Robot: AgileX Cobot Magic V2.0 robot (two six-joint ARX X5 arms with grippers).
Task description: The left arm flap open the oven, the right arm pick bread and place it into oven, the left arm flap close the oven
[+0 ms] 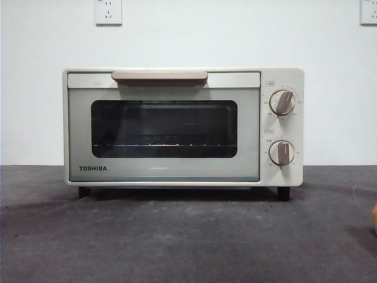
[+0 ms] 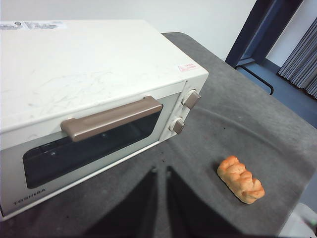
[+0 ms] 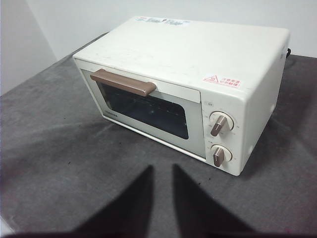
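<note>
Worktop (image 1: pixel 177 247) surface is dark grey and carries all items. Nearest the cameras, the left end effector (image 2: pixel 161 173) hangs above the worktop in front of the oven, jaws parted by a narrow gap, gripping nothing. The right end effector (image 3: pixel 162 171) likewise hangs over bare worktop, facing the oven's front corner on the knob side, jaws slightly apart and empty. The bread (image 2: pixel 240 179), a golden-orange ridged loaf, lies flat on the worktop, apart from the oven, on the knob side and forward of it; in the front view only a sliver shows at the edge (image 1: pixel 374 217). The oven (image 1: pixel 182 127) stands upright on black feet with its glass door shut. The beige bar handle (image 1: pixel 159 77) runs along the door's top edge. Two beige knobs (image 1: pixel 283 102) sit one above the other beside the door. Behind the oven is a white wall (image 1: pixel 35 88) with socket plates (image 1: pixel 108 11).
</note>
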